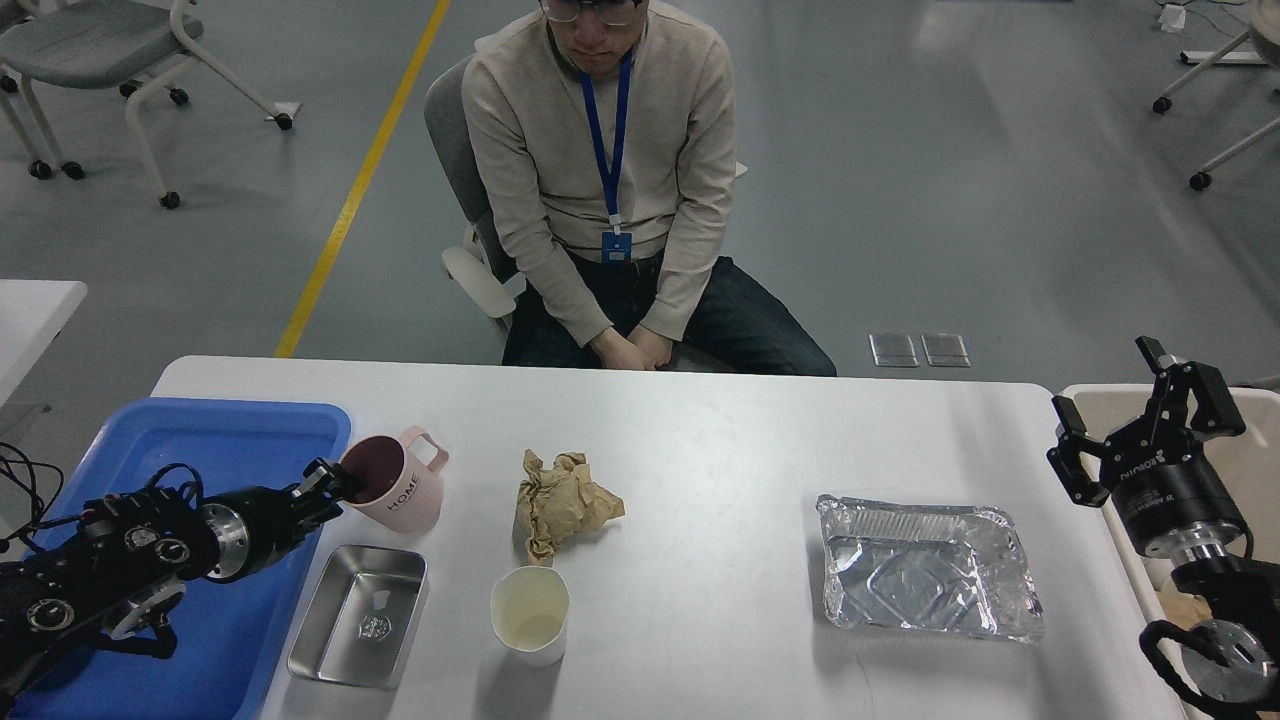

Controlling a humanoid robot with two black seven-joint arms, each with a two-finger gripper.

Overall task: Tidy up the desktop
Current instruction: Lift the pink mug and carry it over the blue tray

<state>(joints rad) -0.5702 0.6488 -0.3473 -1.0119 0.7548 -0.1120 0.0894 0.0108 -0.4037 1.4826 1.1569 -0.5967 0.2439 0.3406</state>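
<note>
Evidently the tidying is at an early stage. The white counter [700,440] fills the lower middle of the frame and carries five loose items: a pink "HOME" mug [398,482], a small steel tray [360,614], a crumpled brown paper [562,502], a paper cup [530,614] and a foil container [928,566]. The blue plastic tray [215,430] at lower left holds a dark blue object, mostly hidden by the arm over it; the beige bin [1255,440] at right is largely hidden.

The left claw [325,487] is at the mug's rim, one finger seemingly inside, and looks closed on it, though the grip is not certain. The right claw [1130,415] hangs over the bin, fingers spread, empty.

The mug stands just beside the blue tray's edge, a short transfer. The middle counter between paper and foil is open; a seated person [600,180] borders the far edge.
</note>
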